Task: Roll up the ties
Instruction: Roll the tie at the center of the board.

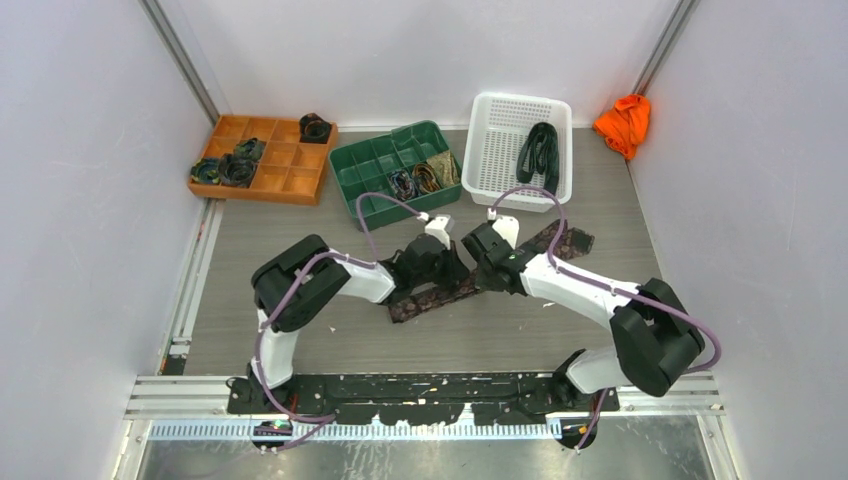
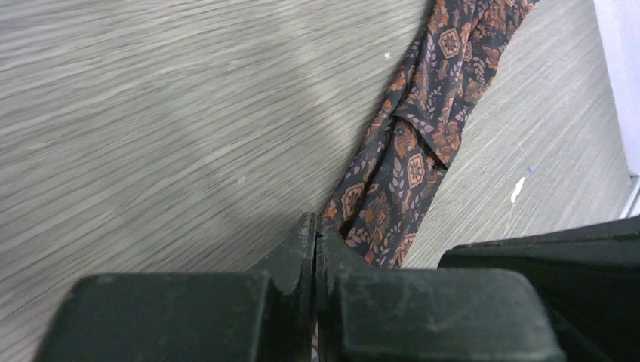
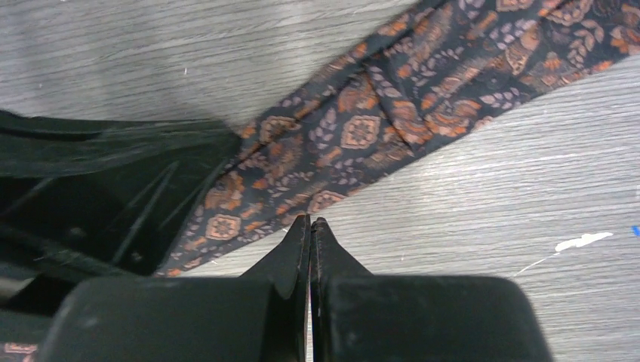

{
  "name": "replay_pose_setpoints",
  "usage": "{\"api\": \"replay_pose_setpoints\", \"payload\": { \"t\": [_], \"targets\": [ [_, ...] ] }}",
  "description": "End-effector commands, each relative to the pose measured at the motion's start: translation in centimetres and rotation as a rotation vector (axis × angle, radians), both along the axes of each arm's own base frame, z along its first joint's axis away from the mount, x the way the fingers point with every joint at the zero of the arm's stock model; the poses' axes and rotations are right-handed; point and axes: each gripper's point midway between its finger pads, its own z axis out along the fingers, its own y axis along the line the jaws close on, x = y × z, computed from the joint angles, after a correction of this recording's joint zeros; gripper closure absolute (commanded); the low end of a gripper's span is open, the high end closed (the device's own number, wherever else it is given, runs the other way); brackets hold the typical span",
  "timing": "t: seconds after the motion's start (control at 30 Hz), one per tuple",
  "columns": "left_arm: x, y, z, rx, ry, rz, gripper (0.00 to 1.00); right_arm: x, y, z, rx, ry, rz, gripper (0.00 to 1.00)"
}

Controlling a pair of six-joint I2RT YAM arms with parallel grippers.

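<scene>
1. patterned tie (image 1: 562,243) lies stretched out flat on the worktop (image 1: 260,235); dark fabric with orange motifs; no coil is started on it as far as I can see; one crease or twist sits partway along it, ahead of the left gripper (image 2: 315,228)
2. left gripper: jaws pressed together, tips low at the worktop; the tie's edge sits right at the tips and runs off ahead and to the right; can't tell whether any fabric is nipped between the jaws
3. right gripper (image 3: 310,223): jaws closed tight, nothing visibly between them; the tie crosses just ahead of the tips, touching them or very nearly
4. top view: both grippers sit near each other over the middle stretch of the tie; one end trails out on the right gripper's side, the other runs beneath the left arm
5. done so far: rolled ties (image 1: 237,170) sit in the orange tray (image 1: 300,182), well ahead and to the left of the left gripper; more coils (image 1: 415,180) sit in the green tray (image 1: 375,162), ahead of the left gripper
6. left to do: the patterned tie, not yet rolled; a loose dark tie (image 1: 540,150) lies unrolled in the white basket (image 1: 500,140), ahead of the right gripper
7. judgement: task is partway through; several ties are coiled and stowed, at least two remain; the roll on the current tie looks not yet begun
</scene>
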Motion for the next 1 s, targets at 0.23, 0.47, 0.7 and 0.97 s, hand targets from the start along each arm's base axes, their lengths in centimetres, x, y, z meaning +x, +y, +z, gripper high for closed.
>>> {"api": "replay_pose_setpoints", "payload": {
  "t": [0.23, 0.47, 0.7, 0.97],
  "targets": [
    [-1.2, -1.7, -2.7, 0.139, 0.073, -0.079, 1.0, 0.7, -2.3, 4.0, -0.009, -0.1, -0.022, 0.99],
    [0.2, 5.6, 4.9, 0.227, -0.081, 0.154, 1.0, -2.2, 1.5, 3.8, 0.2, -0.054, 0.079, 0.99],
    [-2.0, 14.6, 3.7, 0.313, -0.039, 0.341, 1.0, -6.4, 7.5, 2.1, 0.185, -0.016, 0.302, 0.99],
    [-5.6, 24.8, 7.8, 0.252, -0.057, 0.67, 1.0, -6.1, 11.5, 5.8, -0.029, -0.132, 0.37, 0.94]
  ]
}}
